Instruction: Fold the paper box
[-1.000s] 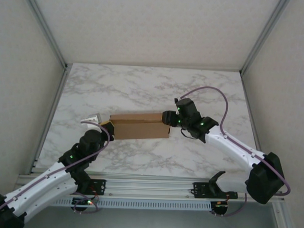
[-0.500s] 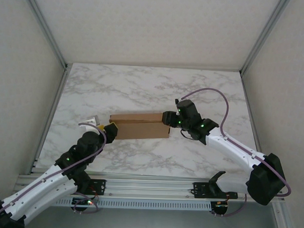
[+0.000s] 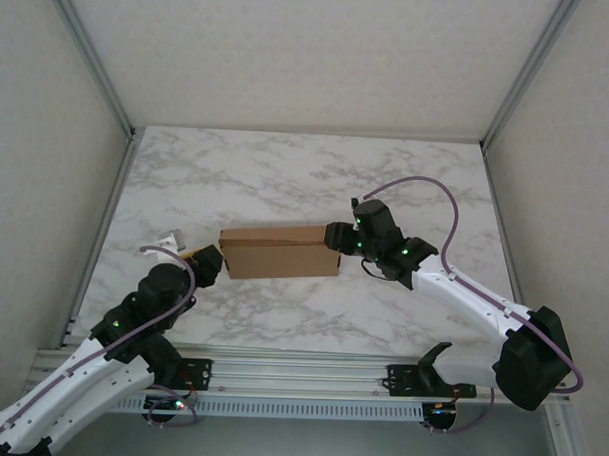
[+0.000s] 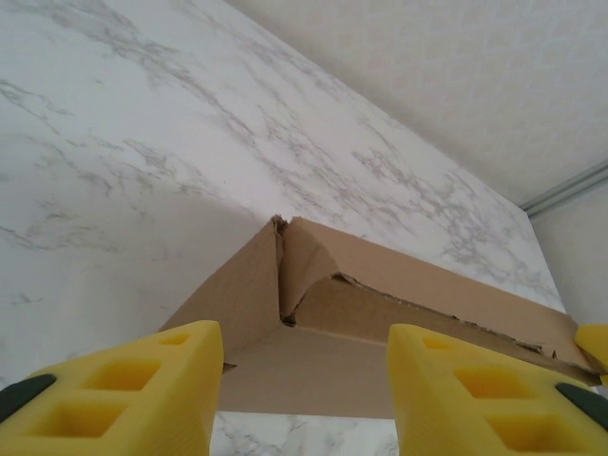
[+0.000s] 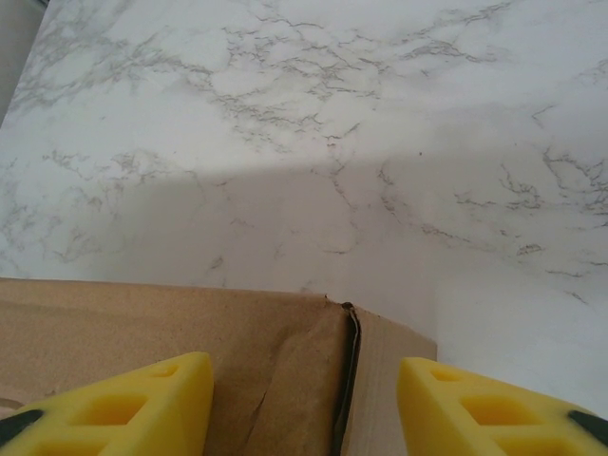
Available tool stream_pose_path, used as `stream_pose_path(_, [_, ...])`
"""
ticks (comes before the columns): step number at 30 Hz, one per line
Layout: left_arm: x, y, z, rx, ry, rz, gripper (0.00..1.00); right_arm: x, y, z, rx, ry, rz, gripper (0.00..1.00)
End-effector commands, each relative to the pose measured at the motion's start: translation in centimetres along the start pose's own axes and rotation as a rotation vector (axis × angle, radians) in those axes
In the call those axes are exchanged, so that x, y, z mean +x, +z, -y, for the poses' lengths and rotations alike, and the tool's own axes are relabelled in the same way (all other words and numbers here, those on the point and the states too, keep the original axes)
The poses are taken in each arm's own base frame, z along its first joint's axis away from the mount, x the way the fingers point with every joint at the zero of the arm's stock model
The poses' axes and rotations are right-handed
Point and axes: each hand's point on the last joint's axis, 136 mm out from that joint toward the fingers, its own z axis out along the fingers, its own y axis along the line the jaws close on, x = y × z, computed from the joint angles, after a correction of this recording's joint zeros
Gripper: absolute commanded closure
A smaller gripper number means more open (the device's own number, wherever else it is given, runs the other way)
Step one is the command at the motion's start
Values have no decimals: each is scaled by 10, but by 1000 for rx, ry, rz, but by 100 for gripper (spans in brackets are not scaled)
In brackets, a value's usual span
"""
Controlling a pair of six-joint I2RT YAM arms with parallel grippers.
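White marble worktop [image 3: 286, 177] sits between pale walls. Near its middle lies the brown paper box [image 3: 279, 252], long and low. The right end effector [image 3: 334, 236] is at the box's right end, fingers wide apart, holding nothing. The left end effector [image 3: 205, 263] is just beside the left end, also spread wide and empty.

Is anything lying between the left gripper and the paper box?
Nothing: the left wrist view shows only bare marble table between the left gripper and the paper box.
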Motion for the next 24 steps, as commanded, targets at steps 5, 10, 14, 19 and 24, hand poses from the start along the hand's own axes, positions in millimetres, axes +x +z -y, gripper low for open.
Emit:
stream_pose_path(5, [-49,-24,7,-45,-4,131,45,52,5,44,182,-29,-181,46])
stream_pose_path(10, [-69,-24,10,-98,55,199,38,52,5,43,182,-31,-185,46])
stream_pose_path(14, [-74,-18,20,-86,106,209,30,53,4,43,181,-35,-192,46])
stream_pose_path(19, [-67,0,36,-51,118,158,21,54,4,43,179,-38,-195,46])
stream_pose_path(24, [-53,20,45,-4,105,78,20,54,4,43,179,-39,-198,46])
